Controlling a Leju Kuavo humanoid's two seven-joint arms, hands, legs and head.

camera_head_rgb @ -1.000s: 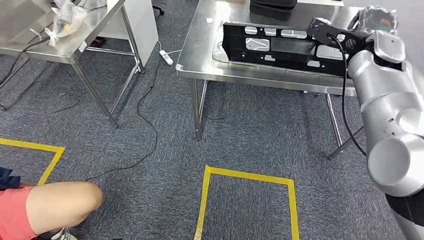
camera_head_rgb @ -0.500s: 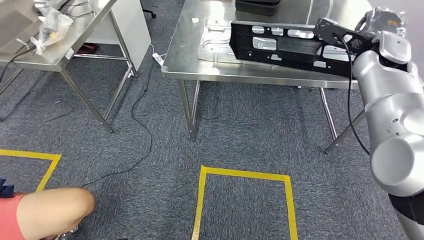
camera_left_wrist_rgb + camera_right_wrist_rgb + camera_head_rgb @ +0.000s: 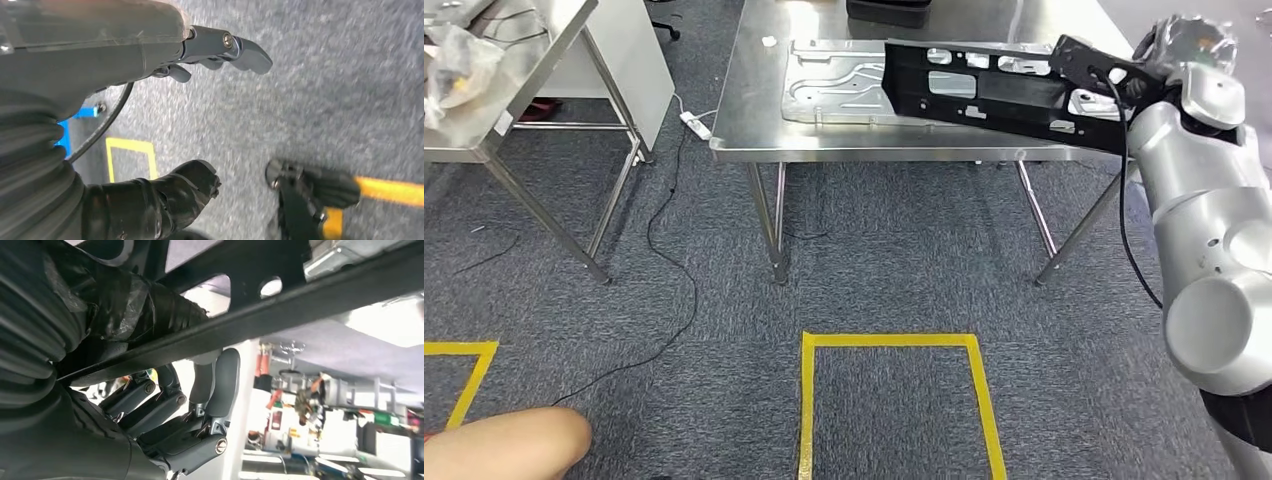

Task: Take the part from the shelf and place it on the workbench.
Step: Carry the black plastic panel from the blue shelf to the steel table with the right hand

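Observation:
The part (image 3: 984, 90) is a long black plastic frame with several cut-outs. My right hand (image 3: 1186, 42) grips its right end at the top right of the head view, and the part reaches left, tilted, over the steel workbench (image 3: 754, 110). Whether it touches the bench I cannot tell. In the right wrist view the black part (image 3: 280, 305) crosses the picture with my right hand's fingers (image 3: 200, 405) curled around its bar. My left hand (image 3: 150, 50) hangs over the grey carpet, fingers apart, holding nothing.
A silver sheet-metal panel (image 3: 834, 85) lies on the workbench under the part, and a black box (image 3: 889, 10) stands at its far edge. A second steel table (image 3: 514, 90) with a plastic bag (image 3: 459, 60) stands left. A yellow tape square (image 3: 889, 340), a cable (image 3: 669, 260) and a person's knee (image 3: 504, 450) are on the floor.
The camera has moved, so the whole scene has slid left, and the workbench is more central. The part stays in my right hand and still reaches over the bench.

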